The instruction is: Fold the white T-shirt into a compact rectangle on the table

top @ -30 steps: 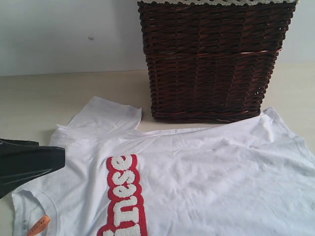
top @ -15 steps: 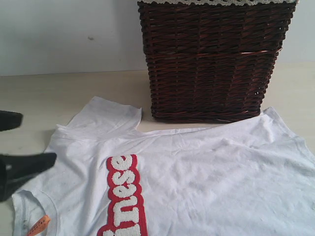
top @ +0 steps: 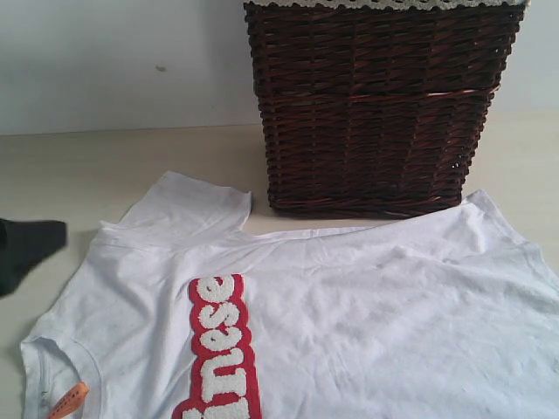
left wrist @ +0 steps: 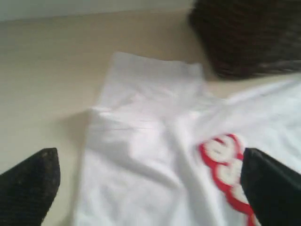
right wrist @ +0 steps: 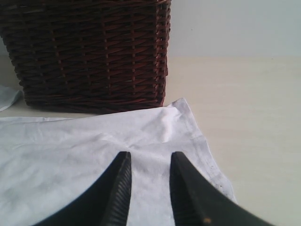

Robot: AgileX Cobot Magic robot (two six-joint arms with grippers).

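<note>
The white T-shirt (top: pixel 367 305) lies spread flat on the table (top: pixel 79 166), with its red patch of fuzzy white letters (top: pixel 223 349) and orange neck tag (top: pixel 68 400) near the front edge. One sleeve (top: pixel 192 202) points toward the back. My left gripper (left wrist: pixel 150 183) hovers open above the shoulder and sleeve area of the T-shirt (left wrist: pixel 141 141), holding nothing. In the exterior view only one dark finger (top: pixel 26 249) of it shows, at the left edge. My right gripper (right wrist: pixel 150 160) hangs over the T-shirt's hem corner (right wrist: pixel 183 122), its jaws narrowly apart with nothing between them.
A dark brown wicker basket (top: pixel 376 105) stands at the back, right behind the T-shirt's far edge. A pale wall (top: pixel 122 61) rises behind the table. Bare tabletop (right wrist: pixel 254 117) lies to the right of the hem corner.
My left gripper has drawn back to the left, off the T-shirt's shoulder, until only a fingertip shows in the exterior view. The T-shirt has not moved.
</note>
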